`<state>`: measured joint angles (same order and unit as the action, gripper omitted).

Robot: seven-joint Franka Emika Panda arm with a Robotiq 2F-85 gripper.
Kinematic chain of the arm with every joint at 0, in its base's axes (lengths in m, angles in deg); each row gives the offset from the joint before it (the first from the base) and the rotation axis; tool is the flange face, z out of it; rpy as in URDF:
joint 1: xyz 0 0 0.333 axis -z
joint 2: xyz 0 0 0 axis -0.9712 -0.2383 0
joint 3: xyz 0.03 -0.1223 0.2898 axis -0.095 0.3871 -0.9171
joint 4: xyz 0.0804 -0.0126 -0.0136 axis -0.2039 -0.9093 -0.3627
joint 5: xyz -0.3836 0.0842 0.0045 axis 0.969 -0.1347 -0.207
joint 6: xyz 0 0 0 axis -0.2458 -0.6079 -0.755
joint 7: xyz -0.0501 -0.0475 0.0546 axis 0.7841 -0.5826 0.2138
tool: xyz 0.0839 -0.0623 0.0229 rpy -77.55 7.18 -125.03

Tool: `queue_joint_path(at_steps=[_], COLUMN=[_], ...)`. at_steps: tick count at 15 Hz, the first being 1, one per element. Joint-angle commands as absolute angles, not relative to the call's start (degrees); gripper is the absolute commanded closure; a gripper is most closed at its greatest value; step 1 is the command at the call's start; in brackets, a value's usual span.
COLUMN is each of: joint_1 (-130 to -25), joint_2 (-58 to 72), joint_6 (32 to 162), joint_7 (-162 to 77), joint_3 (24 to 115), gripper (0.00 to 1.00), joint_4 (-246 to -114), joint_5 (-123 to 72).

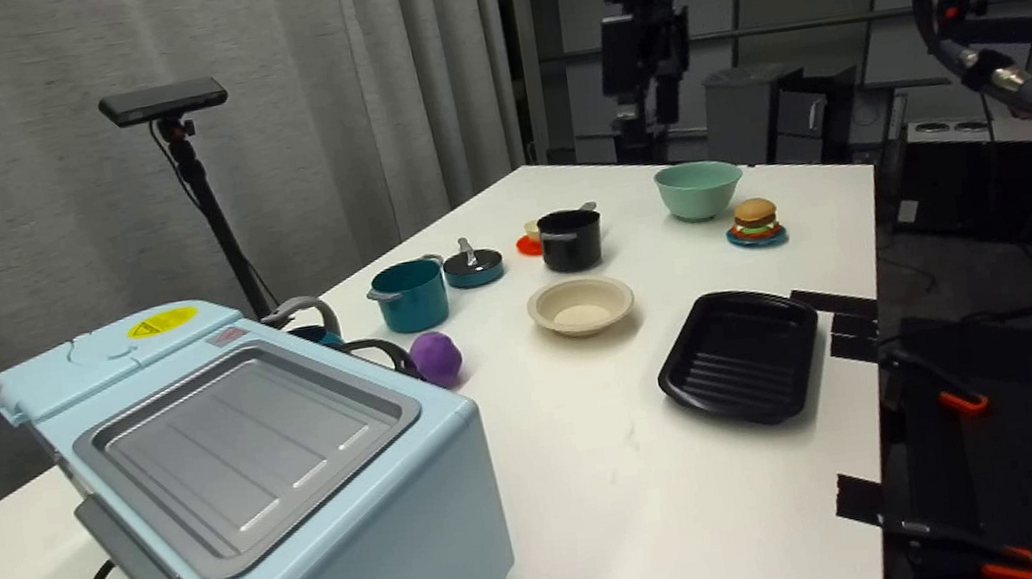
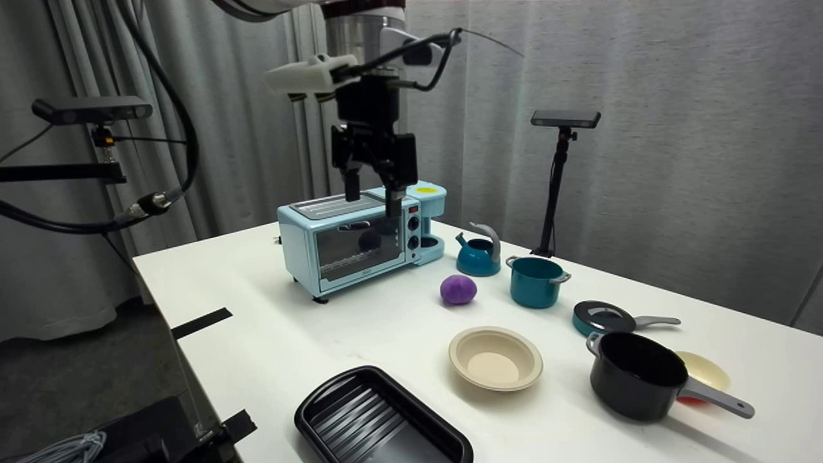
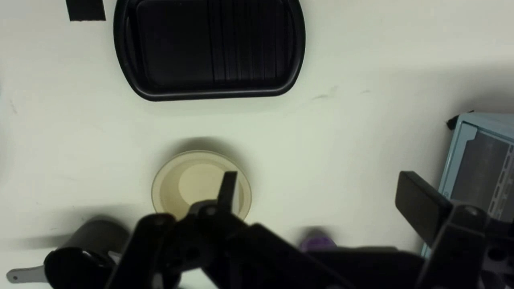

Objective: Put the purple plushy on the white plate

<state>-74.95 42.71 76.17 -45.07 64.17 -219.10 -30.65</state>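
High over the white table [image 2: 398,328], the pincer [image 2: 373,204] hangs with its jaws spread wide, nothing between them. Well below it, on the table, sits the purple plushy [image 2: 458,290], not yet gripped; the white plate [image 2: 494,368] is also below, one finger overlapping it in the wrist view. Worry: the pincer's own body hides most of the plushy in that view, only a sliver peeping out between the fingers, so a descent steered from there may land off-centre. Toy is rounded; likely to roll if one finger touches first. The kettle [image 2: 477,262] and teal pot [image 2: 533,287], lower than the pincer, stand near the plushy; with fingers this far apart, either could get knocked on the way down. The toaster oven [image 3: 478,176], showing past the second finger, is a snag should the approach drift. Later, over the plate: too low, a finger might catch the rim and drag the dish; too high, the plushy could bounce out.
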Motion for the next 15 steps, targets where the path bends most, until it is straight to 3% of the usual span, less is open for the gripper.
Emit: queue_joint_path(at_steps=[1,9,10,15], joint_1=[-75.67,-77.40,-77.43,-77.78], joint_2=[28.84,6.93,11.70,5.66], joint_6=[77.37,80.82,82.39,81.93], joint_7=[-44.28,-44.72,-44.84,-44.96], joint_3=[64.34,62.63,63.12,62.90], gripper=[0.00,0.00,0.00,0.00], joint_4=[-205.50,-183.53,-190.24,-184.28], joint_5=[-31.41,-33.87,-32.31,-33.02])
